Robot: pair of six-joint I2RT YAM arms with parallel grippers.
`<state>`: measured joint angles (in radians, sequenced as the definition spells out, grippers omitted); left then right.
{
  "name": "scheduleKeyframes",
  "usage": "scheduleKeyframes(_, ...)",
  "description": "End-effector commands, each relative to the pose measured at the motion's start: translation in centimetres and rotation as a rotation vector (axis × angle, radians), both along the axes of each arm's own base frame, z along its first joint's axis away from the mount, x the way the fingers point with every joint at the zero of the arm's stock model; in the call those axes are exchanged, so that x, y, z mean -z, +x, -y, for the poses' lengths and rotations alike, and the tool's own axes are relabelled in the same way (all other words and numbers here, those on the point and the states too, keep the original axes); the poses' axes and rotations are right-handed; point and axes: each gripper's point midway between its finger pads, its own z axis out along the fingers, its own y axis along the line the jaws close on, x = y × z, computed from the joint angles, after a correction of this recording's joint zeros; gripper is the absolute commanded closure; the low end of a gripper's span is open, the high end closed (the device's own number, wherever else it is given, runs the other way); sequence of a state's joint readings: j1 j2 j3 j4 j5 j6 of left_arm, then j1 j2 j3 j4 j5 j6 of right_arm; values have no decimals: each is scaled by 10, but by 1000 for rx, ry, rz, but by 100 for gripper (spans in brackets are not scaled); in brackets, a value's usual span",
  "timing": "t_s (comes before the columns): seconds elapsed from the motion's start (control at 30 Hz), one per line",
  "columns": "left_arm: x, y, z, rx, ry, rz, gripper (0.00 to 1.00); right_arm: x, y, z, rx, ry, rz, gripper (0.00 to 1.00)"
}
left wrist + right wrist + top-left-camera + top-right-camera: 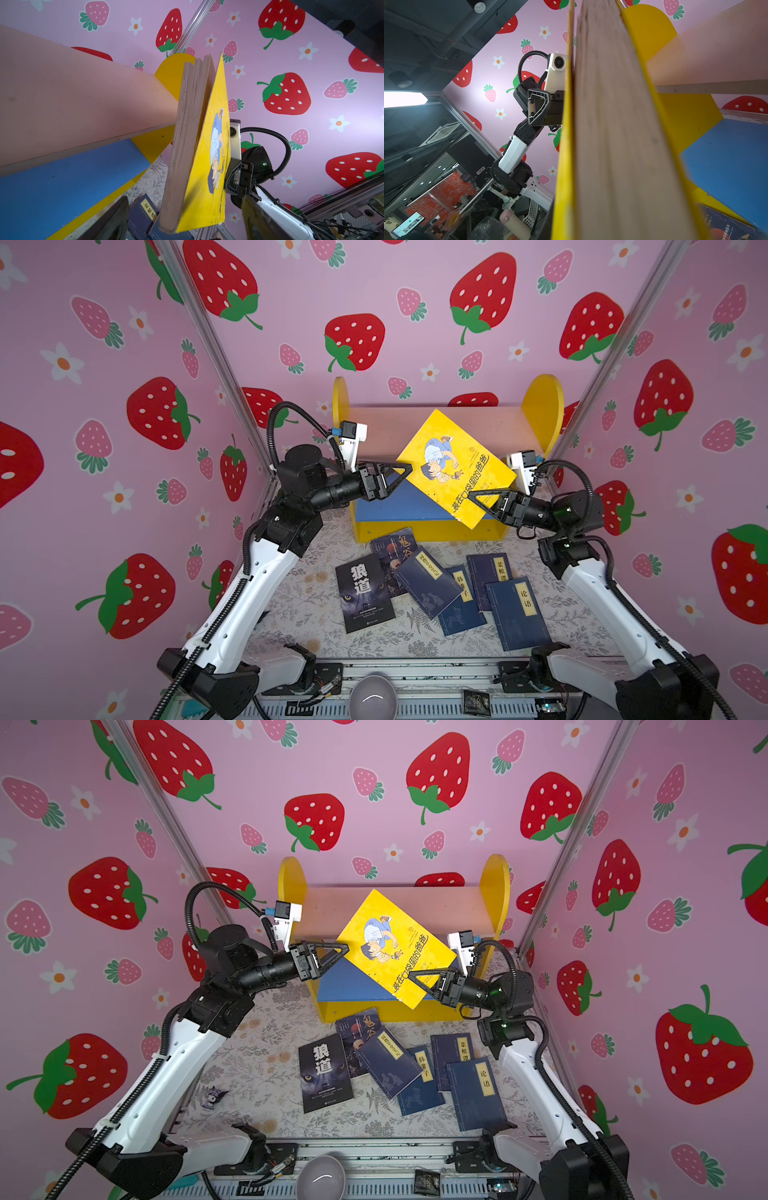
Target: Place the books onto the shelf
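**Top and wrist views, yellow book at the shelf.** The shelf [544, 406] [494, 886] stands against the back wall [299, 290], with its yellow side panels near the two metal posts [594, 377]. I see little spare room on either side, as each arm fills the gap beside its panel. The widest bare stretch of table [307, 622] lies left of the black book [365, 593].

The yellow book [453, 464] [390, 944] hangs tilted, cover up, across the front of the pink upper board [374, 423] and over the blue lower board [386, 506]. I cannot tell whether it touches either board. The right fingers [473, 497] [415, 977] are clamped on its lower edge near the title. The left fingers [407, 468] [343, 948] stand apart at the opposite corner. In the left wrist view that corner sits between them with a gap on each side [116, 220].

On the table just in front of the shelf lie the black book, a dark portrait book [390, 551] partly under its neighbours, and four navy books [519, 614], loosely overlapping.
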<state>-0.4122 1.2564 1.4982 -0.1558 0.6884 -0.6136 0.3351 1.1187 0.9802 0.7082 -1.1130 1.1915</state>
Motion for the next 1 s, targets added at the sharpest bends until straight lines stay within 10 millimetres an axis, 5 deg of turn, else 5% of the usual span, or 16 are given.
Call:
scheduleKeyframes(0.0, -8, -5, 6, 61, -10, 43, 25, -28, -15, 4, -35, 34, 102, 100)
scheduleKeyframes(0.4, 1, 2, 8, 49, -45, 8, 100, -6, 6, -2, -13, 15, 44, 100)
scheduleKeyframes(0.47, 16, 3, 2, 8, -54, -31, 100, 15, 21, -4, 24, 1, -14, 96)
scheduleKeyframes(0.6, 66, 4, -17, -125, -106, -158, 100, 66, 49, -7, 94, -28, -158, 70)
scheduleKeyframes(0.8, 131, -8, -57, -351, -162, -313, 100, 113, 70, -8, 184, -77, -251, 54)
scheduleKeyframes(0.97, 154, 3, -80, -512, -201, -359, 100, 135, 90, -25, 184, -61, -329, 51)
